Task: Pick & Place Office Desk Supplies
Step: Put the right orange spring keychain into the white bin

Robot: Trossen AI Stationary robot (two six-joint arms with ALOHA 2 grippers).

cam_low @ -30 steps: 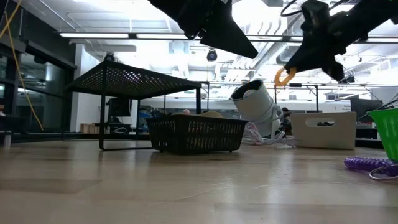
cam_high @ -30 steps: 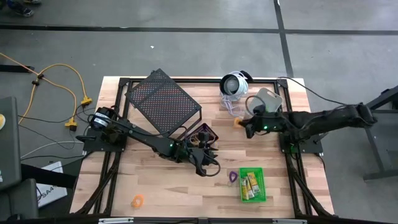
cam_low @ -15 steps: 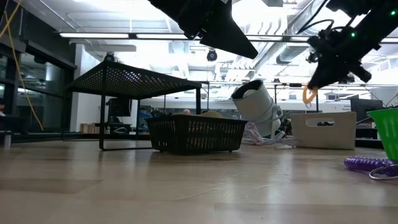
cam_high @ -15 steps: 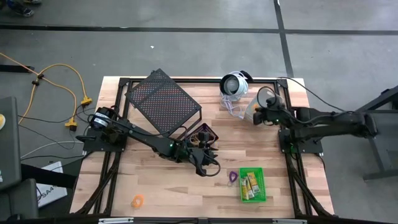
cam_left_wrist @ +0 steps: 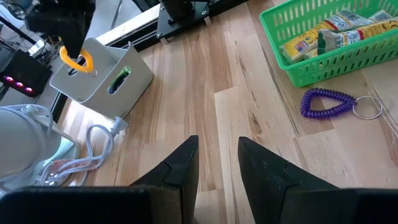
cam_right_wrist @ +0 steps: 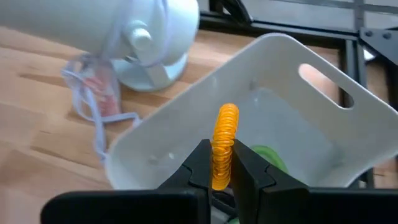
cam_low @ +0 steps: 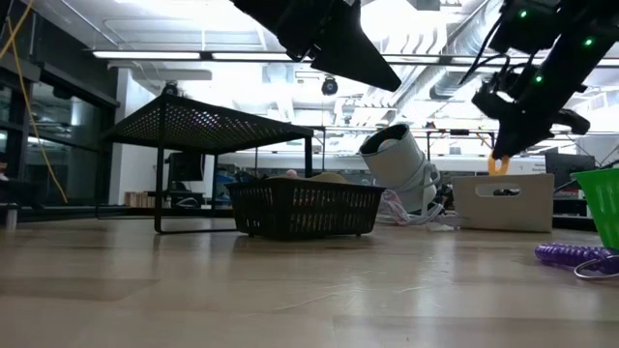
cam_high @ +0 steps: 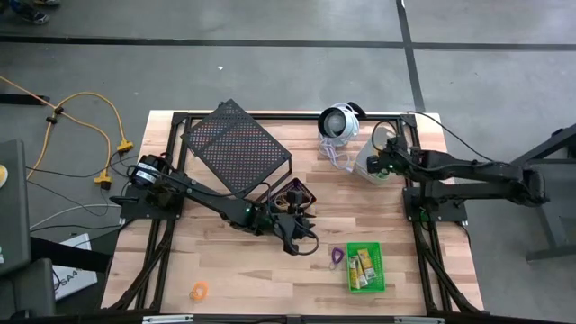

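Near desk edge: an orange loop lay alone. Further in, a purple loop lay beside the green bin. Left gripper hung beside the black bin, fingers narrowly parted, empty. Far side: right gripper pinched a second orange loop over the grey bin.

A robotics lab or workshop in an industrial hall. A wooden table with a black metal frame stands on a bare grey concrete floor marked with dark lines. A yellow extension cord trails across it. Overhead run exposed ducts and strip lights, with glass partitions behind.
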